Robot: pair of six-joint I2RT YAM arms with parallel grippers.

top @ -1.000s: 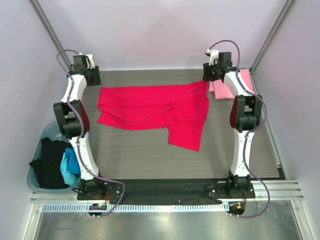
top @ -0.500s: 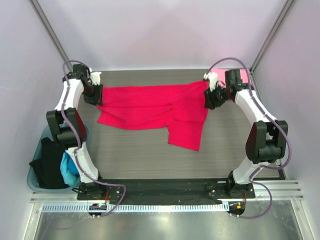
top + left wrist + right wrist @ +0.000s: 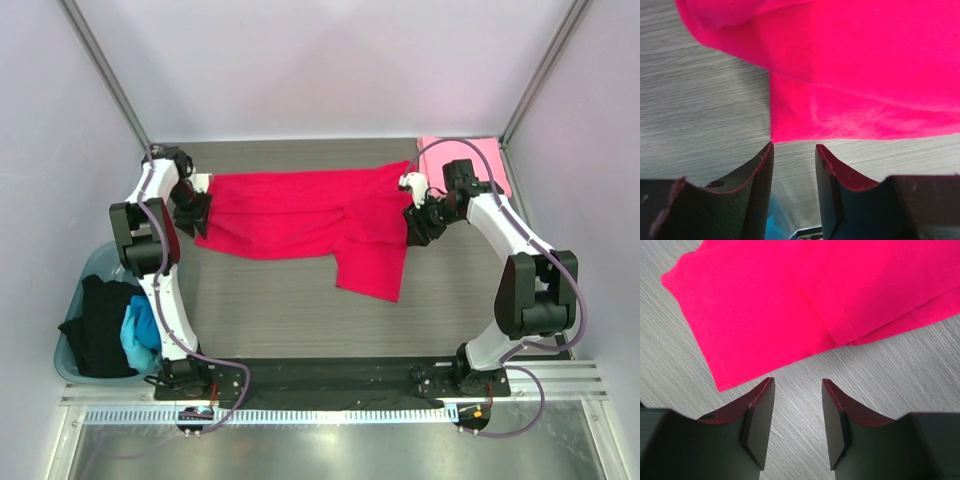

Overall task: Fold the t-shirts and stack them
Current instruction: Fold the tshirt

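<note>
My left tool [image 3: 794, 145] is spread apart and empty, right at the left edge of the big red t-shirt [image 3: 300, 212], which lies on the grey surface [image 3: 270, 320]. My right tool [image 3: 798, 380] is spread and empty too, by the shirt's right edge. A pink t-shirt [image 3: 482, 156] lies in the far right corner, and a black t-shirt [image 3: 95, 322] and a blue t-shirt [image 3: 138, 336] sit in a bin [image 3: 68, 368] on the left.

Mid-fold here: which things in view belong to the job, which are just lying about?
Job: red t-shirt, spread out in the middle; pink t-shirt, far right corner; black shirt and blue shirt in the bin.
Lying about: the bin itself; white slotted rail at the near edge.
</note>
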